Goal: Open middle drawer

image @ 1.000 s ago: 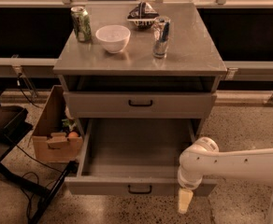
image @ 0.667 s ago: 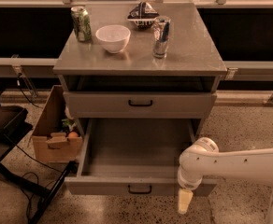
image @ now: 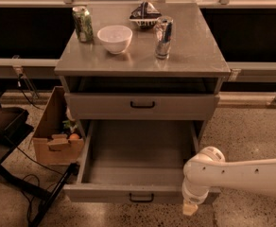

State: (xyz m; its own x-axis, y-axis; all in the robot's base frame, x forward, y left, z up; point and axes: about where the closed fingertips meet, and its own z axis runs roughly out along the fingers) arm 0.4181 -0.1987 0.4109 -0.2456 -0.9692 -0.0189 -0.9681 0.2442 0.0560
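Fingers (image: 190, 210) beside open middle drawer (image: 138, 164), over floor (image: 251, 136).

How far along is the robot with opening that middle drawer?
Not quite done: the middle drawer stands pulled far out, its inside showing; the drawer above is shut. In hand: the gripper hangs at its front right corner, away from the black handle. Left: pulling the drawer still further out.

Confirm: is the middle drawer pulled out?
Yes, the middle drawer stands pulled out, its inside showing; the gripper hangs by its front's right end.
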